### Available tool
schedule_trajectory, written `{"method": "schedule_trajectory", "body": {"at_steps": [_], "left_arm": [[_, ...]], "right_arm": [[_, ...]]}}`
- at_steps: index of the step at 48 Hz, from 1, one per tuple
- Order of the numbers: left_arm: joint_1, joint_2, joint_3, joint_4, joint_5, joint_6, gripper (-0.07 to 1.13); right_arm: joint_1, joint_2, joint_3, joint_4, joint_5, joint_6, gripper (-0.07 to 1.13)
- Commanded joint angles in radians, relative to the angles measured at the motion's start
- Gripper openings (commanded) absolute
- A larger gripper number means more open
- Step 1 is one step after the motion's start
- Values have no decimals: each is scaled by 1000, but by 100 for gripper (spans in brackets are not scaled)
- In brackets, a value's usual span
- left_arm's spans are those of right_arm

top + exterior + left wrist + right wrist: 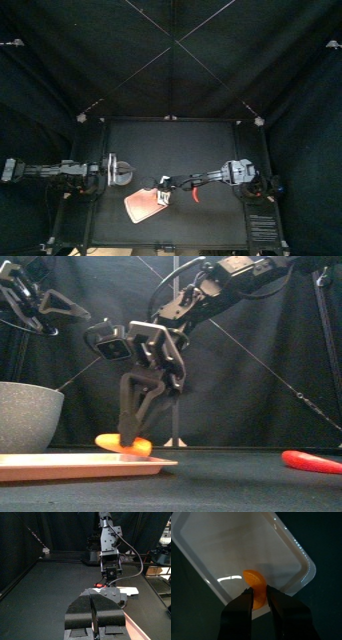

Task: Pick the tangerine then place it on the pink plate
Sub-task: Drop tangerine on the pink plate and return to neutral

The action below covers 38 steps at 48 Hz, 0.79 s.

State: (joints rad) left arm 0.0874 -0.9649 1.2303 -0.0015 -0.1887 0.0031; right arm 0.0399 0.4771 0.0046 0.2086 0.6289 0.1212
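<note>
Right gripper (260, 592) clamped on the tangerine (252, 579).
Pink plate (211, 552) lies directly beneath its fingertips; left gripper (95, 598) has jaws together.

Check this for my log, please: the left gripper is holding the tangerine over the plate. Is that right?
Not quite: it is the right gripper that is holding the tangerine over the plate. The right wrist view shows its jaws closed on the fruit. The left gripper is empty.
</note>
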Motion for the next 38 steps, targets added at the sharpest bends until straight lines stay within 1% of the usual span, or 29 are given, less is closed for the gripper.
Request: {"method": "schedule_trajectory", "body": {"at_steps": [1,6,9,12,19,26,33,38], "left_arm": [[-2,3,-14,2,-11,2,4],[-2,3,-14,2,-11,2,4],[0,3,-12,3,-11,2,4],[0,3,-9,3,-11,2,4],[5,3,-5,0,-11,2,4],[5,3,-2,0,-11,2,4],[6,3,-5,0,-11,2,4],[6,3,-2,2,-11,2,4]], "right_arm": [[8,2,-89,-9,3,-2,64],[15,11,-123,-35,3,0,86],[15,9,-132,-43,0,3,96],[17,6,-138,-49,-3,2,102],[12,-31,-121,-55,-5,3,103],[5,-100,-46,-60,-40,3,103],[-32,-184,71,-64,-138,-2,103],[-55,-259,176,-75,-245,-5,103]]}}
